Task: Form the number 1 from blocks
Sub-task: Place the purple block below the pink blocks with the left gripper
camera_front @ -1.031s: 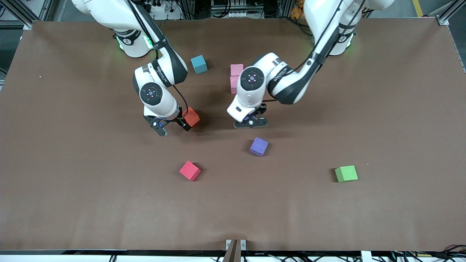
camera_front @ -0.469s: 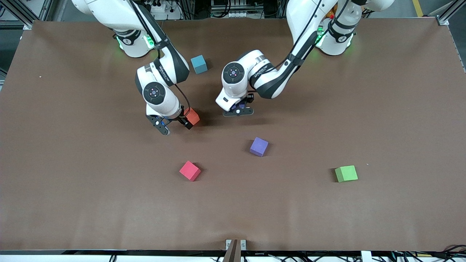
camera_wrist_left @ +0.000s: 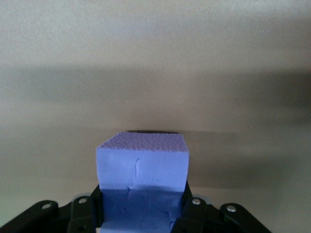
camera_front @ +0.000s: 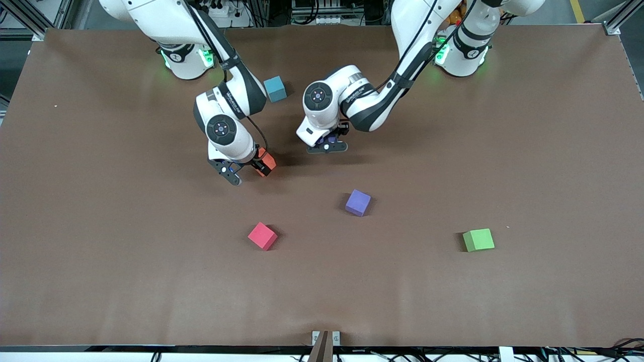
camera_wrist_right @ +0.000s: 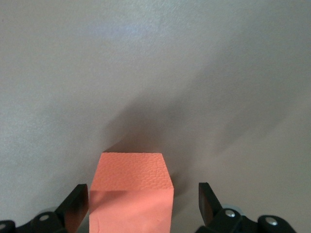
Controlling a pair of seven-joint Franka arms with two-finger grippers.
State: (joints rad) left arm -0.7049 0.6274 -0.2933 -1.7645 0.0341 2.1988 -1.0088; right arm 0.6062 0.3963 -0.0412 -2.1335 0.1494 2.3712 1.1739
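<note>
You see a purple block (camera_wrist_left: 142,167) and an orange block (camera_wrist_right: 131,194) of soft, grainy, dull foam. The brown table (camera_front: 503,151) looks smooth and dull.

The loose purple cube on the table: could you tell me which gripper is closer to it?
Left. The left gripper, holding another purple cube, is closer to the loose purple cube than the right gripper around the orange cube.

Two white Franka arms with black joint bands and black cables; green lights glow at their bases, round caps carry small red dots, black grippers show silver screws.
</note>
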